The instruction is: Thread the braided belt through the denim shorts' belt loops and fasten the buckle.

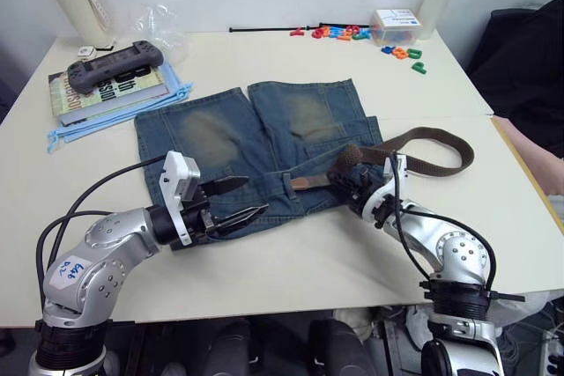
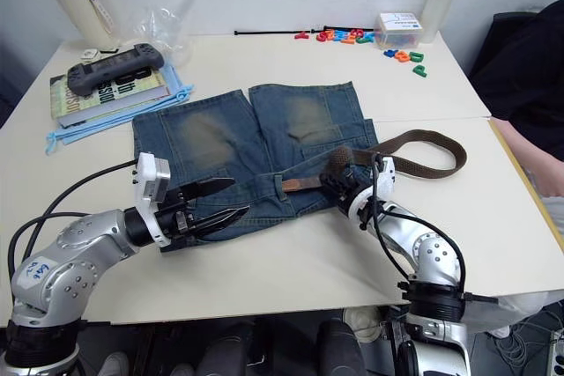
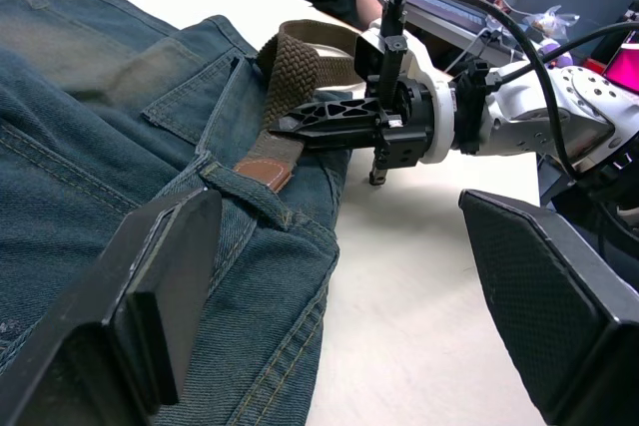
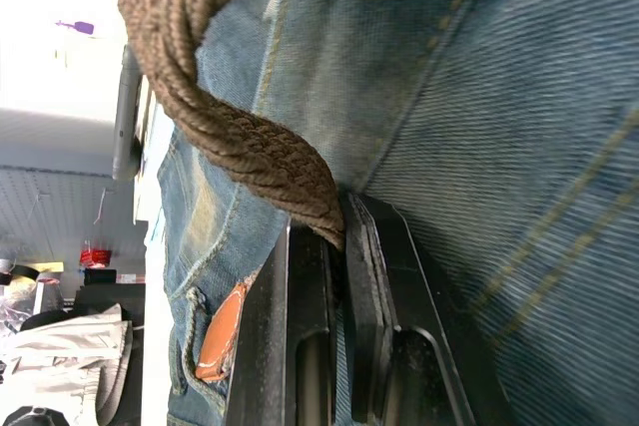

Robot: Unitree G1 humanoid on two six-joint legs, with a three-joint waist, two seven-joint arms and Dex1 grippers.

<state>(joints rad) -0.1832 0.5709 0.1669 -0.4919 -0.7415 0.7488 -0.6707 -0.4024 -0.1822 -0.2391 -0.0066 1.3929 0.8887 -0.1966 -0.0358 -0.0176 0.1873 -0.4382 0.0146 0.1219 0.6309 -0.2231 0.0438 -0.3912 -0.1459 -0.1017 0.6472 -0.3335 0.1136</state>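
Cream tabletop under faded denim shorts (image 1: 264, 143), right gripper (image 3: 300, 125) pinching woven braided belt (image 1: 423, 140), left gripper (image 1: 236, 202) spread

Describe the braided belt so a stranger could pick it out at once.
Start at the denim shorts spread mid-table. Along their waistband edge nearest the robot, a woven brown strap, the braided belt, runs from a tan leather tip through the right gripper, which is shut on it, then loops onto bare table beside the shorts. Nothing else here is a braided brown band.
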